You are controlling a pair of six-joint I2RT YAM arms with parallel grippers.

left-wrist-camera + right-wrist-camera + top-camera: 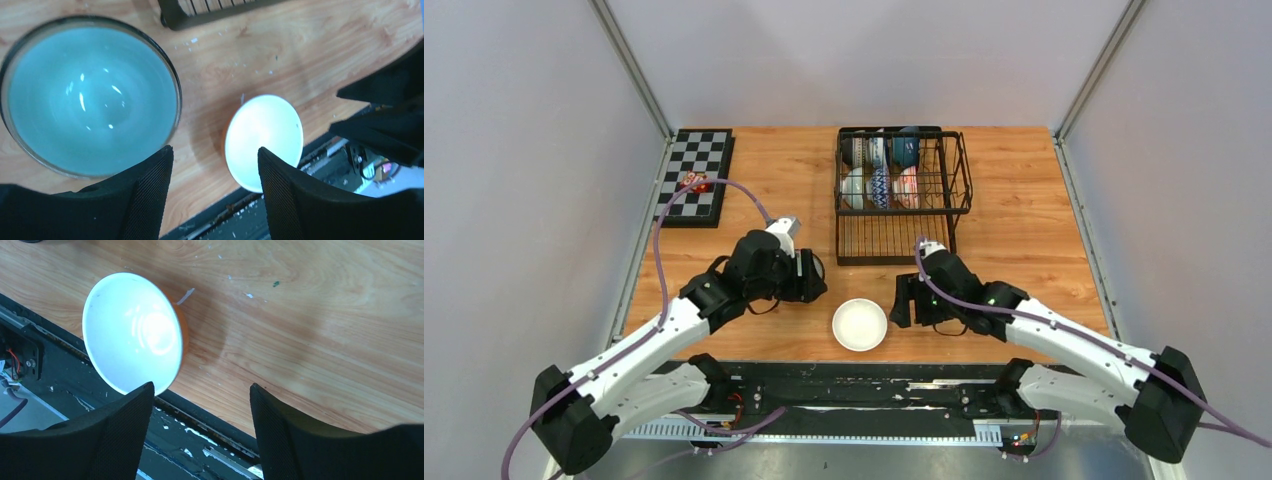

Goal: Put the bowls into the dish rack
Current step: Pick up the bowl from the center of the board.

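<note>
1. Eight bowls are showing in all: six in the rack and two on the table (1024, 220).
2. One rack (902, 235) is sitting at the far middle of the table. The six racked bowls (879, 187) are standing on edge in its far half, in two rows of three.
3. One orange bowl (860, 324), white inside, is sitting upright by the near edge of the table, between the two grippers. Neither gripper is touching it.
4. One green bowl (92, 100) with a dark rim is sitting upright just left of the orange bowl and apart from it, near the rack's near corner. In the top view the left arm is covering most of it.
5. The left gripper (215, 155) is hanging over the table beside the green bowl. Its two fingers (150, 195) are spread apart and are gripping nothing.
6. The right gripper (201, 390) is hanging just right of the orange bowl. Its two fingers (280, 435) are spread wide and are holding nothing.
7. One checkerboard (694, 160) is lying at the far left, with one small red thing (692, 182) resting on it.
</note>
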